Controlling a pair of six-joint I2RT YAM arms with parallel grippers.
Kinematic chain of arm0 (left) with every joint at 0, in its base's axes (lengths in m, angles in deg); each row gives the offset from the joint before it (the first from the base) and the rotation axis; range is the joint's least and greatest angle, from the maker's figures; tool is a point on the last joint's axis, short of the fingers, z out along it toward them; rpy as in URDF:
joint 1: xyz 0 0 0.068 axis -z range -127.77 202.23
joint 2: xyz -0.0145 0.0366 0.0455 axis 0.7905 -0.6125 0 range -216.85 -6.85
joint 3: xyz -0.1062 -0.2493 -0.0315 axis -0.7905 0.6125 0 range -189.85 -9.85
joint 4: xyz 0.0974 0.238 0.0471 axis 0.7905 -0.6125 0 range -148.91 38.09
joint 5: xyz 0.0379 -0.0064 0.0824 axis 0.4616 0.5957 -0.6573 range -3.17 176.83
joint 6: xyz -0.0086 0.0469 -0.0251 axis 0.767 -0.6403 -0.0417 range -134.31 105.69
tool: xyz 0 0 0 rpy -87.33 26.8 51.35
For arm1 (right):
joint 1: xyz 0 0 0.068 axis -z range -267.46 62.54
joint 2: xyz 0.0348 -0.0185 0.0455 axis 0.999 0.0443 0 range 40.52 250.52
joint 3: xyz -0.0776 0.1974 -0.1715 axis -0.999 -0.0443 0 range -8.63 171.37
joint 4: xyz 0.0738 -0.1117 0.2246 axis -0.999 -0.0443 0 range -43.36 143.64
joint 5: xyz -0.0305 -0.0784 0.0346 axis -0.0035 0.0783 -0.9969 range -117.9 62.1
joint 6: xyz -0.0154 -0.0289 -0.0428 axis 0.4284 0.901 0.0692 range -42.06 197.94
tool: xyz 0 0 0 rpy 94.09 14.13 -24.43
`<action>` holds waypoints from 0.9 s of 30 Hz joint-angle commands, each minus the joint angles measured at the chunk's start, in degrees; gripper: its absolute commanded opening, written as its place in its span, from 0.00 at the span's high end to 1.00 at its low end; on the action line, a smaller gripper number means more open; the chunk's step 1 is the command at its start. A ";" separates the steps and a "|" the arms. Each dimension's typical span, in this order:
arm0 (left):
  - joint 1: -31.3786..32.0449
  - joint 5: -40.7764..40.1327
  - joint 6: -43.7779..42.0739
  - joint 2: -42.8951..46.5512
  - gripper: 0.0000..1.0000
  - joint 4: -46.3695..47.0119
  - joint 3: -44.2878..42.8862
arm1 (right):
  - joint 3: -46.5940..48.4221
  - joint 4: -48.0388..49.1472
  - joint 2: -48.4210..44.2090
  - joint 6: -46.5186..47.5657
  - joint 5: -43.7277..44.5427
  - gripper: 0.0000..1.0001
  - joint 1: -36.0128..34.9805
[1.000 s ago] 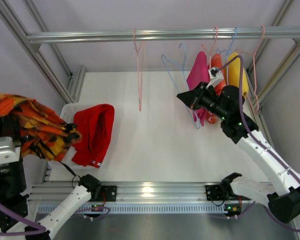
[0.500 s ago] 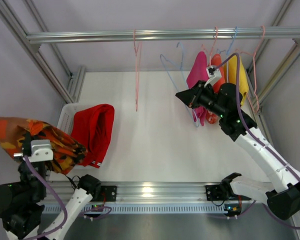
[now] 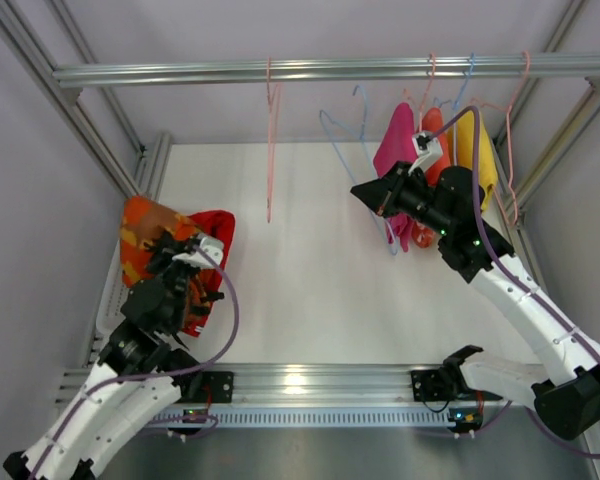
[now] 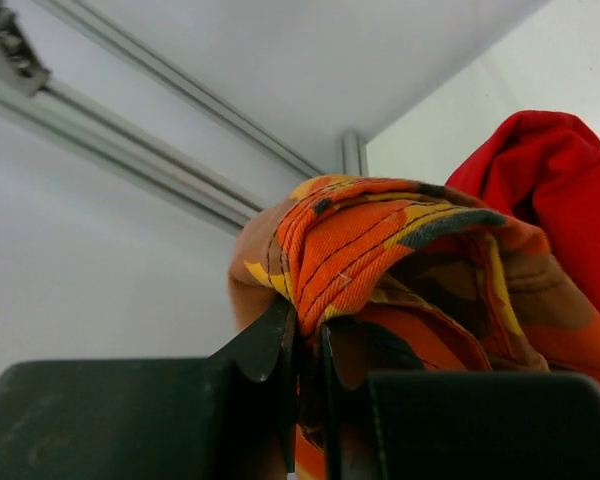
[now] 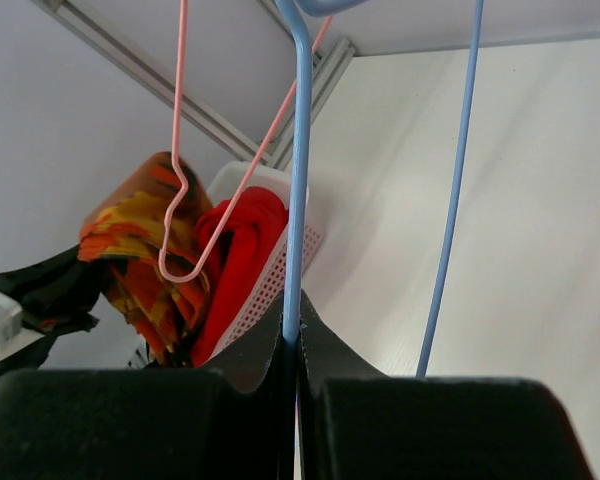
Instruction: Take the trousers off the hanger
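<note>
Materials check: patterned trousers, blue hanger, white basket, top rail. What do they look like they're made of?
The patterned trousers look like matte woven cloth: soft folds, stitch lines. The blue hanger is thin wire, probably coated metal, possibly plastic: smooth even colour. The white basket looks like moulded plastic: regular grid of holes. The top rail looks like extruded aluminium: silver sheen, lengthwise slots.

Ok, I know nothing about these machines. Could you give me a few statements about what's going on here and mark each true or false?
1. The left tool grips the orange patterned trousers. True.
2. The red trousers hang on the rail. False: they lie in the white basket.
3. The right tool is open and touches nothing. False: it is shut on the blue hanger.
4. The pink hanger near the middle of the rail is bare. True.
</note>
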 commanded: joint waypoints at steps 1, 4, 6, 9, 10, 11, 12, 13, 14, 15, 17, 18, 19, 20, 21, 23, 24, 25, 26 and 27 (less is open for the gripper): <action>-0.47 1.08 1.77 -5.84 1.00 16.87 -0.11 | 1.74 1.48 -0.69 0.17 -0.67 1.00 -1.15; -4.93 4.41 11.23 -11.99 1.00 13.54 -2.21 | 2.45 1.13 -1.05 0.26 -0.58 1.00 -1.06; -8.81 8.18 16.17 -15.09 1.00 8.12 -5.36 | 2.62 1.04 -1.31 0.26 -0.84 1.00 -1.06; -19.79 18.99 26.54 -21.50 1.00 1.78 -9.85 | 3.06 0.42 -1.84 0.70 -1.02 1.00 -1.15; -25.47 21.37 30.48 -24.91 1.00 -1.90 -12.65 | 3.24 -0.01 -2.01 0.79 -1.02 1.00 -1.15; -28.57 27.05 32.00 -26.68 1.00 -3.85 -13.72 | 3.24 -0.10 -2.36 0.96 -1.28 1.00 -1.15; -34.00 29.80 33.58 -29.23 1.00 -5.61 -14.86 | 3.24 -0.28 -2.45 0.97 -1.37 1.00 -1.15; -36.14 32.52 35.94 -30.21 1.00 -8.59 -16.35 | 3.33 -0.45 -2.63 0.97 -1.37 1.00 -1.15; -39.03 35.51 36.40 -30.91 0.98 -9.75 -16.71 | 3.33 -0.63 -2.72 0.97 -1.46 1.00 -1.15; -40.54 40.50 36.93 -31.53 0.94 -10.89 -17.07 | 3.24 -0.72 -2.89 0.97 -1.20 1.00 -1.24; -43.10 44.92 37.73 -30.49 0.73 -12.74 -17.51 | 3.24 -0.89 -3.07 0.88 -0.50 1.00 -1.76; -43.45 48.51 38.07 -28.48 0.64 -13.18 -17.77 | 3.41 -1.16 -3.24 1.05 -0.06 1.00 -2.11; -43.55 50.38 38.95 -27.50 0.54 -13.36 -18.03 | 3.76 -1.59 -3.24 1.05 0.55 1.00 -2.81; -43.55 52.57 39.39 -26.54 0.37 -14.76 -18.47 | 4.03 -1.77 -3.24 1.14 1.69 1.00 -3.34; -43.55 56.07 40.18 -25.22 0.31 -15.64 -20.39 | 4.47 -2.73 -3.16 1.14 2.40 1.00 -3.87; -43.55 58.56 42.99 -24.95 0.18 -18.18 -23.03 | 5.96 -3.88 -2.72 0.79 4.95 1.00 -5.71; -43.55 59.44 44.04 -25.03 0.11 -20.46 -25.74 | 6.49 -5.10 -2.46 0.53 6.00 1.00 -6.33; -43.55 60.40 45.88 -25.03 0.06 -21.44 -26.99 | 7.80 -5.55 -2.19 0.09 7.05 1.00 -7.55; -43.55 60.76 46.68 -24.86 0.05 -22.06 -27.96 | 8.42 -5.81 -1.58 -1.22 8.28 1.00 -8.00; -43.63 61.11 47.39 -24.33 0.04 -22.41 -29.79 | 9.12 -5.99 -1.23 -1.84 8.73 1.00 -8.27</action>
